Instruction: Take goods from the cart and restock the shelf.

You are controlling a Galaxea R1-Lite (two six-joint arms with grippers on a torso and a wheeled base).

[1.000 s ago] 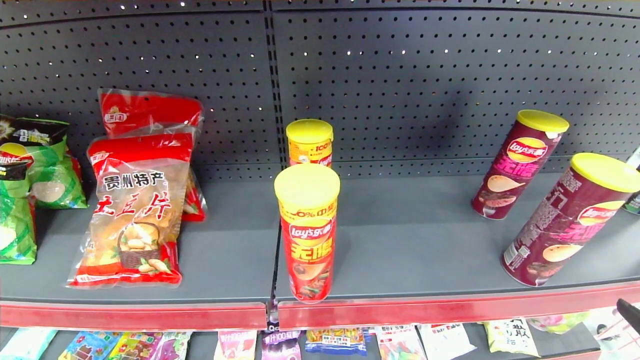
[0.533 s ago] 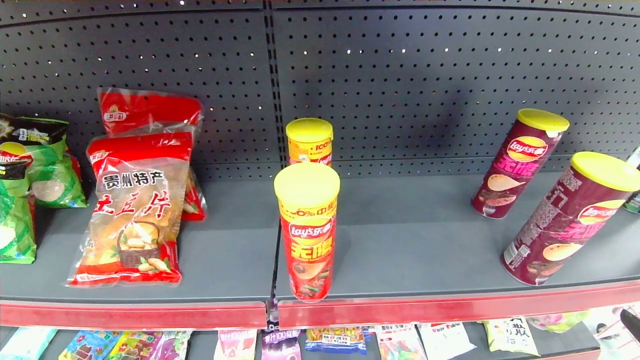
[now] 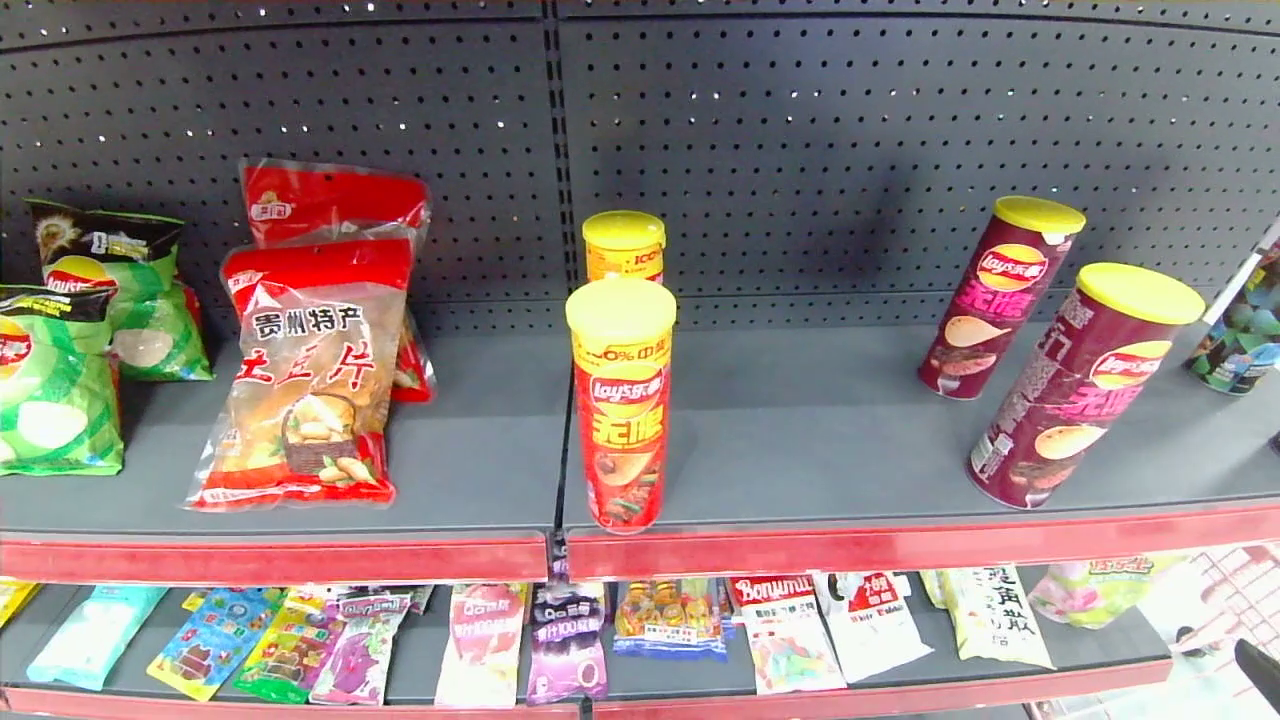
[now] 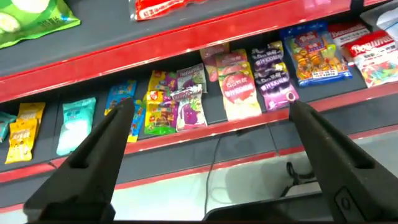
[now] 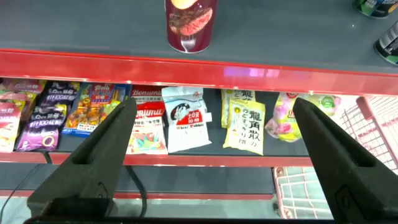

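The grey shelf [image 3: 800,440] with a red front strip carries two red chip cans [image 3: 620,400], one behind the other, at its middle. Two maroon chip cans [image 3: 1075,385] stand at its right, and red snack bags [image 3: 310,380] and green chip bags [image 3: 60,380] at its left. My left gripper [image 4: 210,106] is open and holds nothing, low in front of the lower shelf's left candy packets [image 4: 177,99]. My right gripper [image 5: 212,102] is open and holds nothing, before the lower shelf's white packets [image 5: 186,118], below a maroon can [image 5: 189,22].
The lower shelf [image 3: 640,690] holds a row of flat candy and snack packets. A pink wire cart [image 5: 373,134] stands at the right, beside the shelf. Another package [image 3: 1240,335] stands at the upper shelf's far right. A cable [image 4: 214,162] hangs below the lower shelf.
The head camera has pulled back, so the whole picture shifted and more of the lower shelf shows. The goods on the shelf have not moved.
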